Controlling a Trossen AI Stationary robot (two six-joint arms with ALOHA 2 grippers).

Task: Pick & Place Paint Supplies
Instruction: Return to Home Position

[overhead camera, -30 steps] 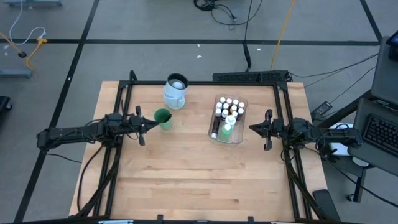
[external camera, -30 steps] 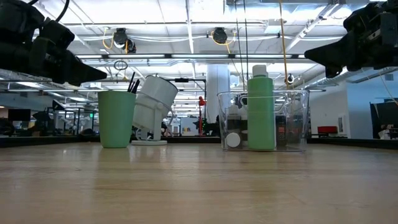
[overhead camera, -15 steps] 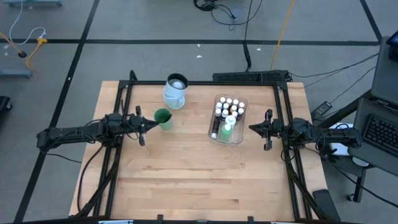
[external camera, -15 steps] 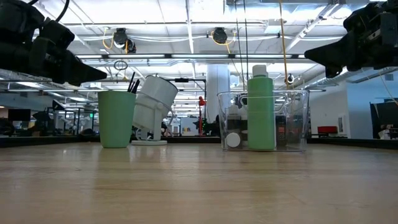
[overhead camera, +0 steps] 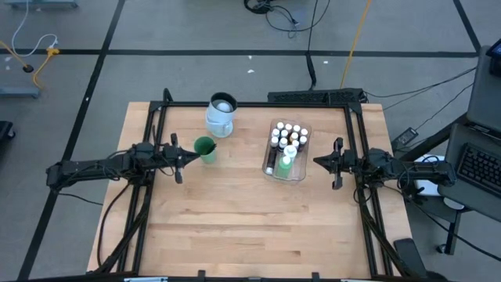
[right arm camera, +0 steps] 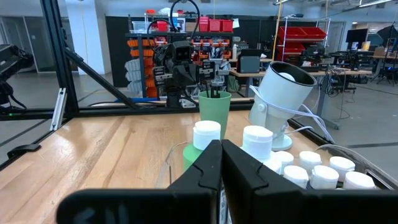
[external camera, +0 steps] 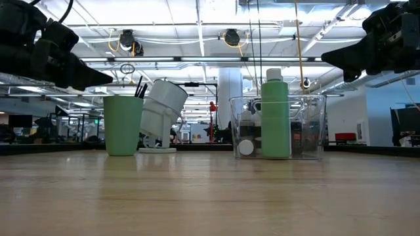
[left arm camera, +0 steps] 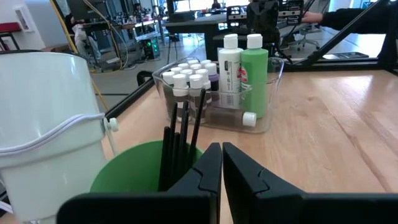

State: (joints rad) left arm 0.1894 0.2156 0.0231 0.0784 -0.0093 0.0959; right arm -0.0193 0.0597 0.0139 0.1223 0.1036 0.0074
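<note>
Both arms idle: the left end effector (overhead camera: pixel 180 159) hangs with fingers pressed together and empty, the green cup (overhead camera: pixel 205 149) of brushes (left arm camera: pixel 180 143) just ahead of it. The right end effector (overhead camera: pixel 334 163), likewise closed and empty, faces the clear tub (external camera: pixel 314 131) holding the small bottles (overhead camera: pixel 286 135) and the large green bottle (external camera: pixel 275 121). They look like light, rigid, slick plastic, so grip the body under the cap. The labels are unreadable.

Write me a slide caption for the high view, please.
Bottles in the tub, brushes in the cup; left gripper and right gripper shut, parked at opposite sides.
</note>
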